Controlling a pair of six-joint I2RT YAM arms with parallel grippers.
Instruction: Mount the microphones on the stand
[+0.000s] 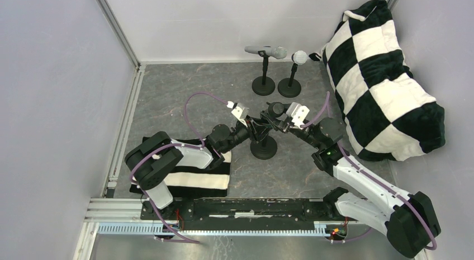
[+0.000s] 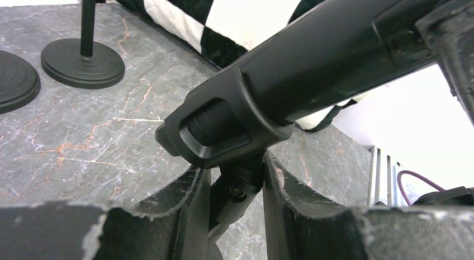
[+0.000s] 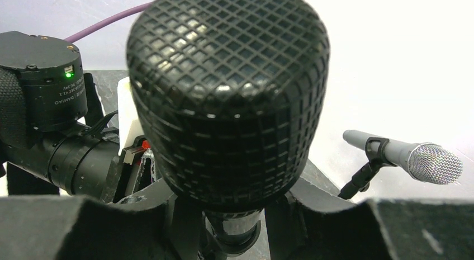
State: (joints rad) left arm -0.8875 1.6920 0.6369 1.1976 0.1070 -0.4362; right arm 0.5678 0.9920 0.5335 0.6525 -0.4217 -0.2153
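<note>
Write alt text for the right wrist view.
Close-up of the black microphone, its mesh head filling the frame, its body gripped between the right fingers. Behind right, a silver-grey microphone sits clipped on its stand; the left arm's wrist is at left.

motor housing [image 3: 39,75]: white print is showing upside down on its black side, reading "DAMIAO"
smaller print next to it: blurring, too fine to read

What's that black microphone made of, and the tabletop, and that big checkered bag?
The black microphone has a head of what looks like painted metal mesh, a glinting grid. The tabletop looks like grey marble-pattern stone or laminate, with pale veins. The checkered bag seems plush fabric, fuzzy and sagging.
</note>
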